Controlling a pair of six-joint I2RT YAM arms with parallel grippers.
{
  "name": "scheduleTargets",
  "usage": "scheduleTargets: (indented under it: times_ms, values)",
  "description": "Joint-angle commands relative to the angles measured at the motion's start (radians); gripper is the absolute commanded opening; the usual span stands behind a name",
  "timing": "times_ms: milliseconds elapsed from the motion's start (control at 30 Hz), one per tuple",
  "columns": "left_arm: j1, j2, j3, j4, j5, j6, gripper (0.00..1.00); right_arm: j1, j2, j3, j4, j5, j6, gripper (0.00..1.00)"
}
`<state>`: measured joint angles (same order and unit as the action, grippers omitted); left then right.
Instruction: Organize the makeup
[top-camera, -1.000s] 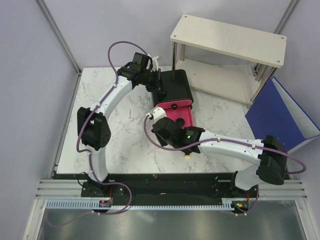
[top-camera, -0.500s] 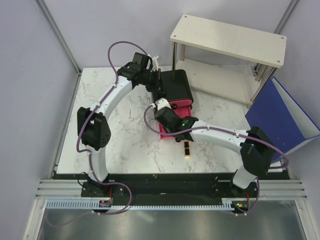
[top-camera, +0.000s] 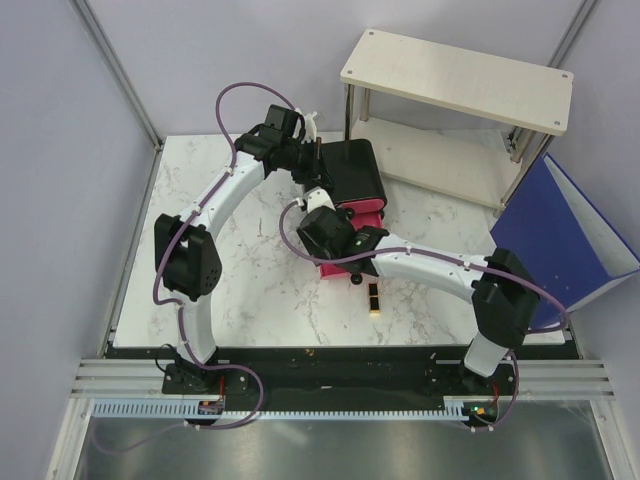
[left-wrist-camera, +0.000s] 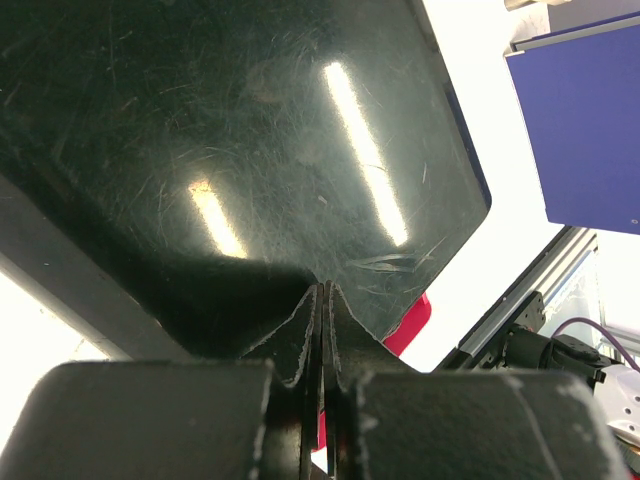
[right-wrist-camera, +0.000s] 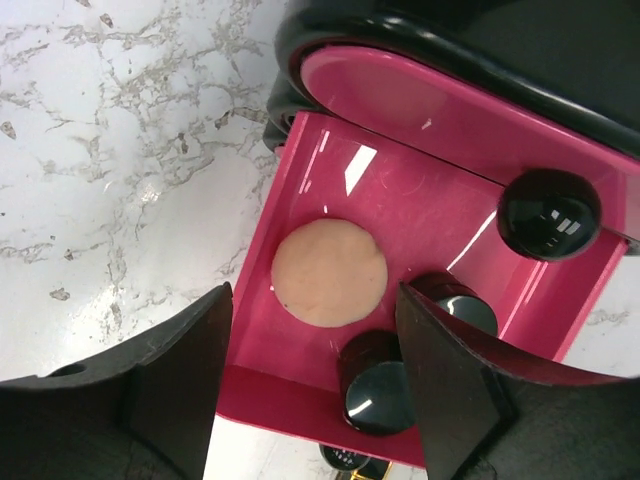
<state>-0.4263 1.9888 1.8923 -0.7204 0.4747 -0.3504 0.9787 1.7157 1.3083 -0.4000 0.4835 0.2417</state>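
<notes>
- We're swinging the right gripper (right-wrist-camera: 315, 385) in from the table to over the drawer (right-wrist-camera: 400, 195), jaws now spreading apart, seemingly letting go; the disc (right-wrist-camera: 329, 273) is lying inside.
- We're keeping the left gripper (left-wrist-camera: 322, 300) pinched together against the box (left-wrist-camera: 200, 130), likely steadying it.

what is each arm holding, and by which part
Nothing: right gripper, jaws open over the round peach disc in the pink drawer; left gripper, jaws shut, empty.

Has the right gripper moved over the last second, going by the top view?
Yes. The right gripper has shifted up the picture, along the pink drawer toward the black box.
</notes>
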Motion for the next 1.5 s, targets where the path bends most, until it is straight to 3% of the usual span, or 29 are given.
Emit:
scheduleTargets:
  times_ms: [0, 233, 467, 833, 1167, 1233, 1300, 1467]
  values:
    - [0.015, 0.104, -0.055, -0.228, -0.139, 0.087, 0.02, -0.005, -0.131, -0.047, -0.005, 0.044, 0.086, 0.72]
    - [0.015, 0.108, -0.041, -0.228, -0.128, 0.077, 0.02, -0.032, -0.320, -0.233, -0.068, -0.103, 0.269, 0.68]
    - [0.015, 0.113, -0.042, -0.226, -0.127, 0.076, 0.02, -0.032, -0.426, -0.388, -0.085, -0.201, 0.315, 0.60]
    - [0.017, 0.116, -0.044, -0.228, -0.133, 0.077, 0.02, -0.032, -0.392, -0.469, -0.017, -0.177, 0.350, 0.59]
    - [0.026, 0.113, -0.038, -0.248, -0.140, 0.091, 0.02, -0.032, -0.268, -0.455, 0.090, -0.140, 0.355, 0.58]
    - [0.031, 0.110, -0.036, -0.249, -0.139, 0.094, 0.02, -0.032, -0.251, -0.443, 0.108, -0.125, 0.355, 0.55]
    - [0.032, 0.110, -0.038, -0.257, -0.140, 0.097, 0.02, -0.032, -0.242, -0.431, 0.121, -0.099, 0.355, 0.44]
    - [0.037, 0.114, -0.039, -0.267, -0.137, 0.105, 0.02, -0.034, -0.211, -0.390, 0.125, -0.046, 0.343, 0.40]
